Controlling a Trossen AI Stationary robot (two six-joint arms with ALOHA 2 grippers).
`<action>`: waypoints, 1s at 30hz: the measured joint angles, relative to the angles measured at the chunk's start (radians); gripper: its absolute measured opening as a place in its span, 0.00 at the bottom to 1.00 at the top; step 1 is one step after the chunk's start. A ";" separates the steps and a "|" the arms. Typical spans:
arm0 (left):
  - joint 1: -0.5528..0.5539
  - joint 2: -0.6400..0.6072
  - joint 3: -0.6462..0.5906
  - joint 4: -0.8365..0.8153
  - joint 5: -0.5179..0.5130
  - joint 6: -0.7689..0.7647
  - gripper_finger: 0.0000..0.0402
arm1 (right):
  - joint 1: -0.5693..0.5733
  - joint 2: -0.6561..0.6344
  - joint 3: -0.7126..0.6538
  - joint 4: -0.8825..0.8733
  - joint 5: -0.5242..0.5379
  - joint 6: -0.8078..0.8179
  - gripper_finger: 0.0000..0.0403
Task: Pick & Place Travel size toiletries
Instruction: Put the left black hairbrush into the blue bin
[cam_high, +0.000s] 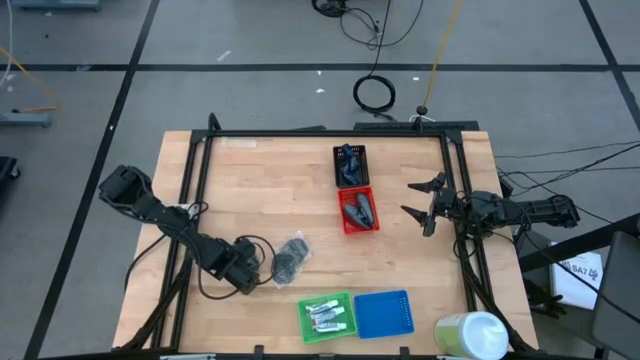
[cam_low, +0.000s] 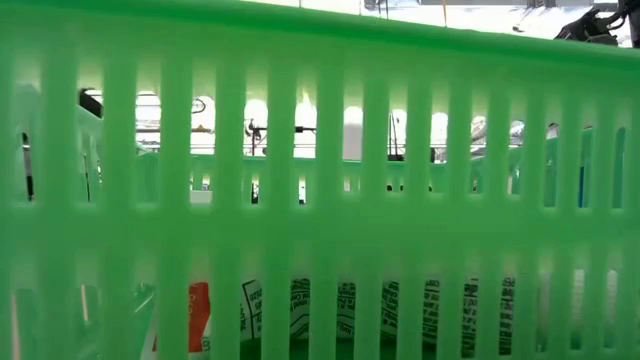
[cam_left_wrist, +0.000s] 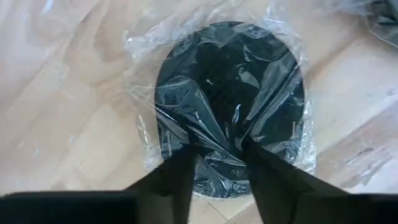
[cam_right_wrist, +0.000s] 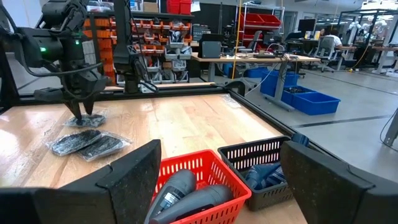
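Left pincer (cam_left_wrist: 217, 163) is pressed down with fingers nearly together on a wrapped round pad (cam_left_wrist: 230, 102) on the tabletop (cam_high: 270, 185), while the right pincer (cam_high: 424, 205) is held wide apart beside the red basket (cam_high: 357, 211).

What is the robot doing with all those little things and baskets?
The left gripper is down on a round dark pad in clear wrap on the wooden table, fingers pinched on the wrap. A second wrapped pad lies beside it. The right gripper waits open beside the red mesh basket holding dark blue-grey mini bottles.
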 joint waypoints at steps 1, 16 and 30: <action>0.001 0.000 0.000 0.004 -0.002 0.006 0.31 | 0.000 0.000 0.000 0.000 0.000 0.000 0.79; 0.003 -0.049 0.041 -0.024 -0.162 0.100 0.01 | 0.000 0.000 0.000 0.000 0.000 0.000 0.79; 0.023 -0.174 0.151 -0.131 -0.272 0.094 0.05 | 0.000 0.000 0.000 0.000 0.000 0.000 0.79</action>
